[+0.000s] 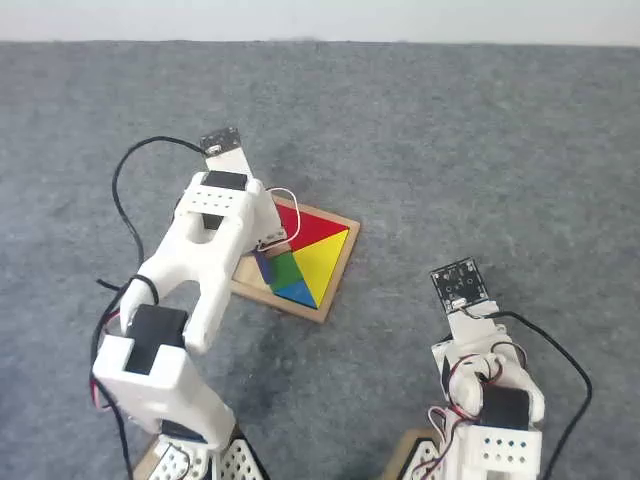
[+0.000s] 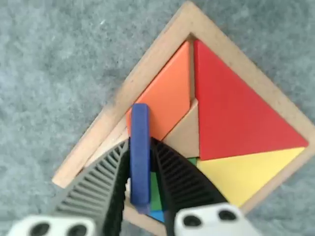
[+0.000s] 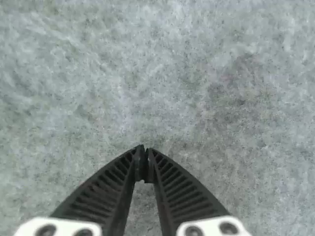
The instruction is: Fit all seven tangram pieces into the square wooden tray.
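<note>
The square wooden tray lies mid-table on grey carpet. In it sit a red triangle, a yellow triangle, an orange piece, a green piece and a light blue piece. A bare wooden gap shows between orange and red. My left gripper hangs over the tray, shut on a dark blue piece held on edge. My right gripper is shut and holds nothing, above bare carpet at the near right.
Grey carpet covers the table all around the tray. The left arm's white body hides the tray's left part in the high view. Black cables trail beside the left arm.
</note>
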You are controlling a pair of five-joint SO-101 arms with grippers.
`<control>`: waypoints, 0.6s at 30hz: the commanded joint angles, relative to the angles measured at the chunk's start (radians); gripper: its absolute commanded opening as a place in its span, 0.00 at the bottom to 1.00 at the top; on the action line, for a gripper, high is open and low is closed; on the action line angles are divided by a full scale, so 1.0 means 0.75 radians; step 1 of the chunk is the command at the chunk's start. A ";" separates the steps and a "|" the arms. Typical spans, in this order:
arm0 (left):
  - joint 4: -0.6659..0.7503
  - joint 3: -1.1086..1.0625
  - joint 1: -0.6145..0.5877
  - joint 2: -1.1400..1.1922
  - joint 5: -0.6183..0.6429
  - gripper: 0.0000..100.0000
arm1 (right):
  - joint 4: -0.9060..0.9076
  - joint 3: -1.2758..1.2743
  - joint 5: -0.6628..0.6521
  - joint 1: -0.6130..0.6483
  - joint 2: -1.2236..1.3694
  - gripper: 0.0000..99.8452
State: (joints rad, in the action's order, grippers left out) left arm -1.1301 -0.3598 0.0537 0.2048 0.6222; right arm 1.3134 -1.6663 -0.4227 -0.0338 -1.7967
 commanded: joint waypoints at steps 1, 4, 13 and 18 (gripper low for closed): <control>-0.008 0.060 0.000 -0.078 -0.027 0.09 | 0.003 -0.023 -0.010 0.005 -0.021 0.01; -0.008 0.058 -0.004 -0.078 -0.027 0.11 | 0.003 -0.023 -0.010 0.005 -0.021 0.01; -0.006 0.052 -0.008 -0.129 -0.031 0.11 | 0.003 -0.023 -0.010 0.005 -0.021 0.01; -0.080 0.042 -0.020 -0.284 -0.074 0.11 | 0.003 -0.023 -0.010 0.005 -0.021 0.01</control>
State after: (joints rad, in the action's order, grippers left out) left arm -1.1546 -0.3598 0.0537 0.0944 0.5884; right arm 1.3134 -1.6663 -0.4227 -0.0338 -1.7967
